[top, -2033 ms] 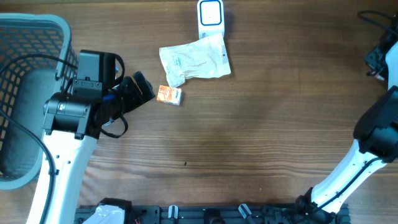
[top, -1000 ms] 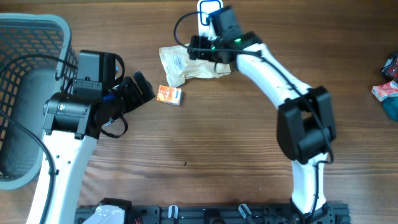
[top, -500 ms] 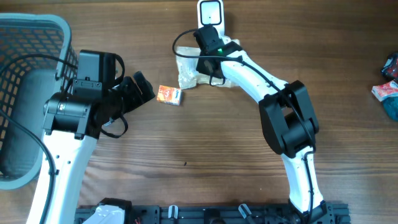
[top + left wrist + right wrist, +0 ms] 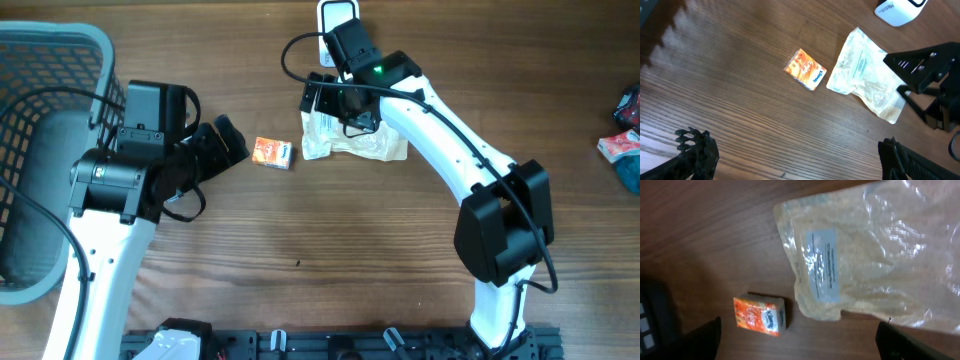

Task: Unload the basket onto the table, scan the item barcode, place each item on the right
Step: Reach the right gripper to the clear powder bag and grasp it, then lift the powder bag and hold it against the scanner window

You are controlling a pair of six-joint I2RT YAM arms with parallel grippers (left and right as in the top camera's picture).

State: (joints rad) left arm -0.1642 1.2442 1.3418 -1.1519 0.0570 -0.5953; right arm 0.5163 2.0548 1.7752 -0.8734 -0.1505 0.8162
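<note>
1. From overhead, the right gripper (image 4: 335,108) is hanging over the upper left end of the clear plastic pouch (image 4: 378,146). Its jaws are standing apart and gripping nothing. The pouch is lying flat on the wooden table (image 4: 330,250), just below the white scanner (image 4: 338,12) at the far edge, so it is probably being kept close for a short carry. The left gripper (image 4: 222,148) is waiting well to the left with its fingers spread and empty, pointing towards a small orange box (image 4: 271,152) that is lying just beside the pouch. A grey basket (image 4: 100,40) is filling the left corner, and a few coloured packets (image 4: 622,148) are sitting at the right edge.

2. From the left wrist, both of that tool's fingers are showing at the bottom corners, wide apart with only bare wood between them. The box, the pouch and the scanner are lined up ahead, and the right arm's black fingers are hovering over the pouch's far end.

3. From the right wrist, the pouch is resting label up, and its pale blue label (image 4: 822,262) is facing the camera. The print is too blurred to tell whether it includes a barcode. The fingers are showing only at the lower corners, spread wide and touching nothing. The wood grain is looking dark, even and dry.
</note>
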